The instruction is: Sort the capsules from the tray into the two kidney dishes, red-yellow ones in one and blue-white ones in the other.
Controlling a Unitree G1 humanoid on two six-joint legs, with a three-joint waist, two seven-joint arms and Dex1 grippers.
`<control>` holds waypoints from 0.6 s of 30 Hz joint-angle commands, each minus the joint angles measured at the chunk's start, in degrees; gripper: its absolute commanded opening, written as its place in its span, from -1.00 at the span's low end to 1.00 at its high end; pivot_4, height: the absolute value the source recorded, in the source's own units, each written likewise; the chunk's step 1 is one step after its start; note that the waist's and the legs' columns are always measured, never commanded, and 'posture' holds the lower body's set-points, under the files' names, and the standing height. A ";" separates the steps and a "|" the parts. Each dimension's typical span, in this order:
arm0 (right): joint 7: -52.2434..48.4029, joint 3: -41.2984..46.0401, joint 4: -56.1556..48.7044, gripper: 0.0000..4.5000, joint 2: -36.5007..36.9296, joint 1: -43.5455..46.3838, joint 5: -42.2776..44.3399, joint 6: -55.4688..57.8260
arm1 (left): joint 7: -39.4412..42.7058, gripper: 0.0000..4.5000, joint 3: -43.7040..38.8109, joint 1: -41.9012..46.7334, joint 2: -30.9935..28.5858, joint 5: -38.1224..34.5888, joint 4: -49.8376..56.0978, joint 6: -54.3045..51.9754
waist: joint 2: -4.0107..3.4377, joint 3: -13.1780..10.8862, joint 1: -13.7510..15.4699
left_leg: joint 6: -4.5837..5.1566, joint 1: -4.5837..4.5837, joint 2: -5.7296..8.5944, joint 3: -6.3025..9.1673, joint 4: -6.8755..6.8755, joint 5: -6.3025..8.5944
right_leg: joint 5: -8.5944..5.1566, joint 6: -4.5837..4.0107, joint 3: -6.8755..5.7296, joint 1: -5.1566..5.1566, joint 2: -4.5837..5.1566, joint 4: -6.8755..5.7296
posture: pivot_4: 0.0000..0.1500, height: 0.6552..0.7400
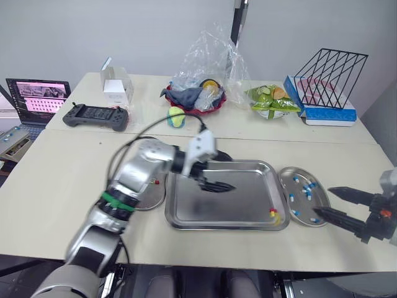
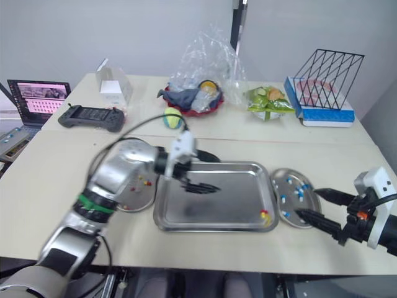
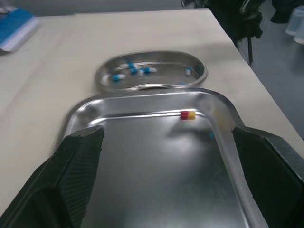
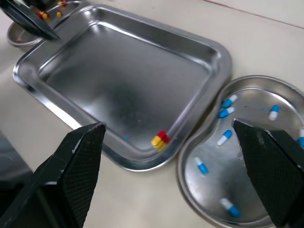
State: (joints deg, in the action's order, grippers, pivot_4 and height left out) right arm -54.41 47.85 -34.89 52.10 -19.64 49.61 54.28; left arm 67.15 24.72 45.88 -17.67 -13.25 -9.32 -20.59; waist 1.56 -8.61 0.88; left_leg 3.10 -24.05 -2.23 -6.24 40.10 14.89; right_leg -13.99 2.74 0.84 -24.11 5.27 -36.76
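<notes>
On the beige table [image 1: 49, 186], the red-yellow capsule [image 4: 160, 140] in the steel tray's [image 1: 186, 217] near right corner looked light, slippery, best pinched mid-body; my left gripper [image 1: 224, 186] and right gripper [image 1: 322, 200] gaped empty.

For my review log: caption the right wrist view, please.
Open right claw facing tray with a red-yellow capsule; blue-white capsules in adjoining kidney dish.
</notes>
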 commanded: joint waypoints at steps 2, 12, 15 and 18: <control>3.32 4.89 -4.15 0.98 -0.89 -1.32 3.26 1.37 | -3.16 1.00 1.94 2.86 5.78 3.56 -4.79 1.08 | 0.03 -0.01 -0.12 | 0.03 -0.07 0.03 0.07 0.05 0.01 | 0.01 0.03 -0.01 -0.03 0.02 0.00 | 1.00 0.54; 7.16 10.05 -7.74 0.98 -1.87 -7.98 3.46 1.94 | -8.73 1.00 8.15 2.30 18.67 12.67 -17.96 11.09 | 0.03 -0.01 0.41 | 0.23 -0.32 0.28 0.39 0.15 0.06 | -0.05 0.18 0.01 -0.02 0.12 0.10 | 1.00 0.54; 7.71 10.08 -7.77 0.98 -1.75 -8.35 3.78 1.61 | -10.98 1.00 7.71 2.86 21.60 14.06 -21.75 12.03 | 0.03 -0.02 0.39 | 0.29 -0.39 0.29 0.48 0.26 0.09 | -0.04 0.23 -0.01 -0.02 0.15 0.10 | 1.00 0.54; 8.08 10.19 -7.71 0.98 -1.48 -8.33 3.93 1.50 | -11.74 1.00 8.04 2.74 23.31 15.23 -24.06 12.67 | 0.02 -0.01 0.33 | 0.29 -0.38 0.29 0.53 0.27 0.09 | -0.04 0.23 -0.02 0.00 0.14 0.07 | 1.00 0.54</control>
State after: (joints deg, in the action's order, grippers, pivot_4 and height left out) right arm -46.67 55.94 -41.92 49.89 -28.02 53.10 56.40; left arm 56.16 33.16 47.49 4.23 1.43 -33.33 -9.59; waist 1.58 -8.62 1.21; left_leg 3.39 -24.43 -1.94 -5.71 40.37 14.99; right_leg -14.04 2.97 0.82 -24.12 5.41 -36.69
